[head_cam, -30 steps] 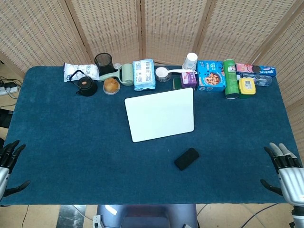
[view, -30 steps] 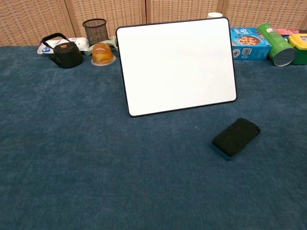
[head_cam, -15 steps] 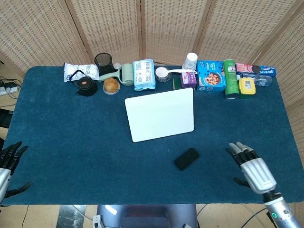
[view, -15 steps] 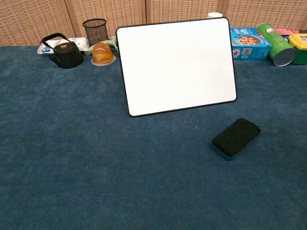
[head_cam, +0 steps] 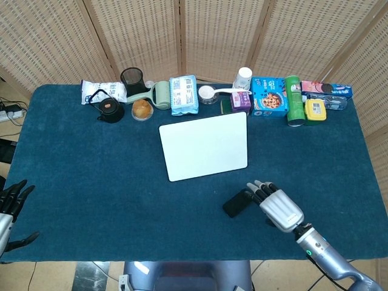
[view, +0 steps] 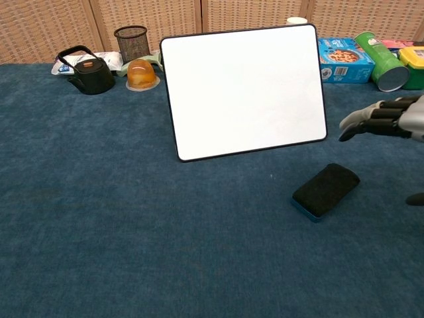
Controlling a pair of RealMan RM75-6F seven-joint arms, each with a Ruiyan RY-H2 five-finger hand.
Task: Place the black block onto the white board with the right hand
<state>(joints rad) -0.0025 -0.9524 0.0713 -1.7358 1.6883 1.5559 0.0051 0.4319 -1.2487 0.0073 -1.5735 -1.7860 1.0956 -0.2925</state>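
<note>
Right robot hand (head_cam: 276, 205) hovers just right of the black block (head_cam: 237, 202), fingers spread apart and holding nothing; chest view shows its fingers (view: 371, 119) raised above the block (view: 325, 190), not touching. Block lies flat on the blue tabletop (head_cam: 91, 170), near the front-right corner of the white board (head_cam: 204, 145) but apart from it. Looks like the reach step, grasp not yet made. Risks, as I judge them: block is low and flat with rounded ends, so fingers coming down from above may press it into the cloth instead of getting under the edges, or a finger landing first on one side could push it away or spin it. It sits diagonal to the hand, so a poorly aligned closure would catch only a corner and it could pivot out during lift. Soft-looking top may squash and give a weak hold. On placing, a low carry could snag the board's rim and shift the board, and a release near the edge could leave the block half off. Left robot hand (head_cam: 11, 203) sits open at the tabletop's front-left edge, well apart, empty, no interference likely.
</note>
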